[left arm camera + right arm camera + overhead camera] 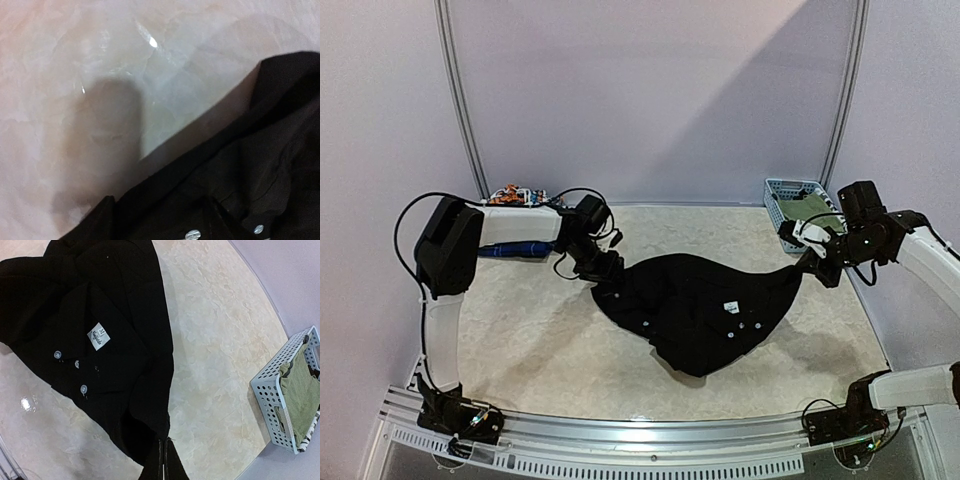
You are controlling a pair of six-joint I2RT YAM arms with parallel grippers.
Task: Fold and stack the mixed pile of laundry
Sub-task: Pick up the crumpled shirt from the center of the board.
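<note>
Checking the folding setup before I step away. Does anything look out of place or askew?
The black garment lies crumpled, not flat. One corner is held up off the table by the right gripper, and its size label faces up. Nothing looks spilled or damaged.

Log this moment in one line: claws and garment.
right claw: shut on corner of black garment | left claw: at its opposite edge, grip unclear | rest lies on table | basket: green garment inside

Lilac walls (650, 90); marbled beige table (540, 330) (glossy).
</note>
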